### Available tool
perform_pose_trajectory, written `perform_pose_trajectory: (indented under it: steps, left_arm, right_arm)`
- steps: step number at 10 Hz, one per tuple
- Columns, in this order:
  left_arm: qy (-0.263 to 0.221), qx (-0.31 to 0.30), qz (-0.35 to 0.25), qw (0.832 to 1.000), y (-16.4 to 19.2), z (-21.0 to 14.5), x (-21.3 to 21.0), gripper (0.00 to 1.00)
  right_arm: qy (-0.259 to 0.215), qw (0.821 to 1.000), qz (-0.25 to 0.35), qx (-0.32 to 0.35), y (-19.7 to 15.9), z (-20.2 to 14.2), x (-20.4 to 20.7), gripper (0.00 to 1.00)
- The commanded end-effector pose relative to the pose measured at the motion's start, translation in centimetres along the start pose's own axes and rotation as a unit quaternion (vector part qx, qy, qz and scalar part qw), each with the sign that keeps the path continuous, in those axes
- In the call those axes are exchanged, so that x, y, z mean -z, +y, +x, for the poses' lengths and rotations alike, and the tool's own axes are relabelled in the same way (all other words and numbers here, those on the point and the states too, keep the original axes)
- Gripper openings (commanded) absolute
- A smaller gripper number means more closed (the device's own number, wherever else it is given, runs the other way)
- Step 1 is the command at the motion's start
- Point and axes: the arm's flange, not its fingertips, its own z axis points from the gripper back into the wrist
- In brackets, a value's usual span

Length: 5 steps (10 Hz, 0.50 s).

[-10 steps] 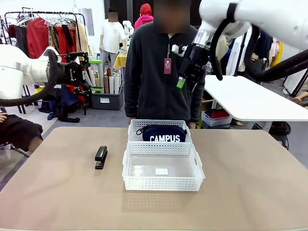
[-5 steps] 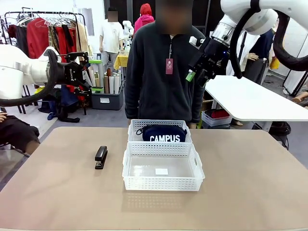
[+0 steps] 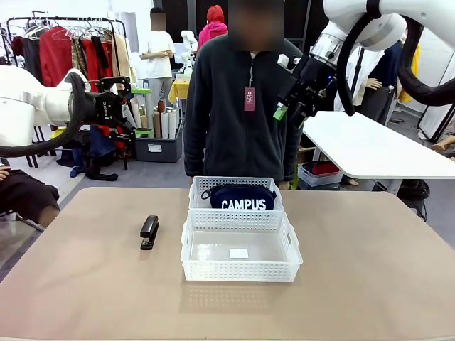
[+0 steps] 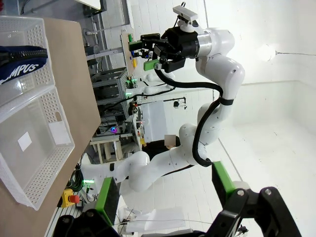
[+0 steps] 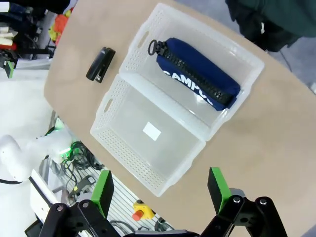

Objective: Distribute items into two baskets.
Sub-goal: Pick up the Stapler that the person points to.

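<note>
Both my grippers are up off the table (image 3: 355, 284) and carrying nothing. My left gripper (image 4: 164, 174) hangs high over the table's left side with its green-padded fingers spread wide apart. My right gripper (image 5: 160, 177) is high up near the shoulder of the person (image 3: 242, 114) standing at the far side. Its fingers are spread apart too, and its wrist camera looks down on the whole layout. The navy CAMPUS pouch (image 3: 238, 197) is lying in the far basket (image 3: 234, 182), zipper facing up. The near basket (image 3: 238, 270) sits right against it, the two touching along their long sides, and it's got a white label (image 3: 239, 253) on its floor. The black stapler (image 3: 148, 232) is flat on the tabletop — left of the near basket, close but not touching, in neither basket.
</note>
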Motion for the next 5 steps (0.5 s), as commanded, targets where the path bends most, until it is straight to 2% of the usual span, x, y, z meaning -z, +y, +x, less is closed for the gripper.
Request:
perform_pose_trajectory:
  steps: [1,4,5]
  left_arm:
    - [-0.001,0.001,-0.001,1.0,-0.1,-0.1,-0.1,1.0]
    - [-0.001,0.001,-0.001,1.0,-0.1,-0.1,-0.1,1.0]
    - [-0.001,0.001,-0.001,1.0,-0.1,-0.1,-0.1,1.0]
  right_arm:
    - [-0.002,0.993,0.047,0.111,-1.3,-0.9,-0.6,1.0]
    - [-0.009,0.958,0.156,0.24,-4.0,-6.5,-4.1,1.0]
    - [-0.041,0.948,0.174,0.261,-4.4,-8.4,-5.7,1.0]
